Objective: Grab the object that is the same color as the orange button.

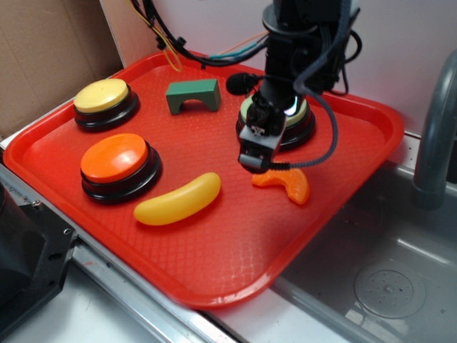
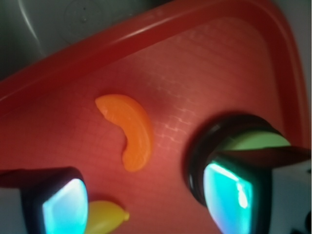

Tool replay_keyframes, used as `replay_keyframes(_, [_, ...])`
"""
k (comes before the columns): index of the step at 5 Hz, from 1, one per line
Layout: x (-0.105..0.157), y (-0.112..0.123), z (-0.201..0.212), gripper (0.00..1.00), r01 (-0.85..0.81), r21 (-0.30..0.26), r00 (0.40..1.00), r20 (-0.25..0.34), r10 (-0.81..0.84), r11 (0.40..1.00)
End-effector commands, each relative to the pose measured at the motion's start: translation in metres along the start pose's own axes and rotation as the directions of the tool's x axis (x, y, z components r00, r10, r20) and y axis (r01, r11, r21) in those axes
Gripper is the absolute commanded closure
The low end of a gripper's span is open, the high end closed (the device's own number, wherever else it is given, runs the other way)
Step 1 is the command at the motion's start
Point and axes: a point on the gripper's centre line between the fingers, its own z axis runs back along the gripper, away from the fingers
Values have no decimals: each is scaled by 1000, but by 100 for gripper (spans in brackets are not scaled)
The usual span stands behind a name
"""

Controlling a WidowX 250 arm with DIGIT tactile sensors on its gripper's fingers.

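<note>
A red plastic tray point(image 1: 214, 264) with a fine grid texture sits on a pale counter point(image 1: 107, 314), its right corner overhanging a grey steel sink point(image 1: 385, 286). Brown cardboard point(image 1: 43, 50) stands behind the tray's left edge and a white wall point(image 1: 414, 43) behind its far edge. The gripper point(image 1: 255, 161) hangs over the right part of the tray with its fingers point(image 2: 63, 204) spread, pinching nothing; in the wrist view bare tray shows between them. The orange segment point(image 1: 287, 183) lies flat on the tray just beside the fingertips, toward the tray's right edge, apart from them. The orange button point(image 1: 118, 166) stands near the tray's left edge, with the yellow button point(image 1: 106, 103) beyond it toward the far left corner. The pale green button point(image 1: 303, 123) is partly hidden behind the arm near the far edge. A yellow banana point(image 1: 178, 200) lies between the orange button and the segment, and a green arch block point(image 1: 193, 96) stands near the far edge
</note>
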Motion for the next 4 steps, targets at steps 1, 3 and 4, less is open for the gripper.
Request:
replay_keyframes(1, [12, -6, -28, 0, 85, -31, 996, 11, -85, 996])
replay_keyframes(3, [15, -9, -50, 47, 69, -51, 996, 61, -66, 996])
replay_keyframes(4, [14, -13, -50, 100, 63, -72, 994, 93, -56, 995])
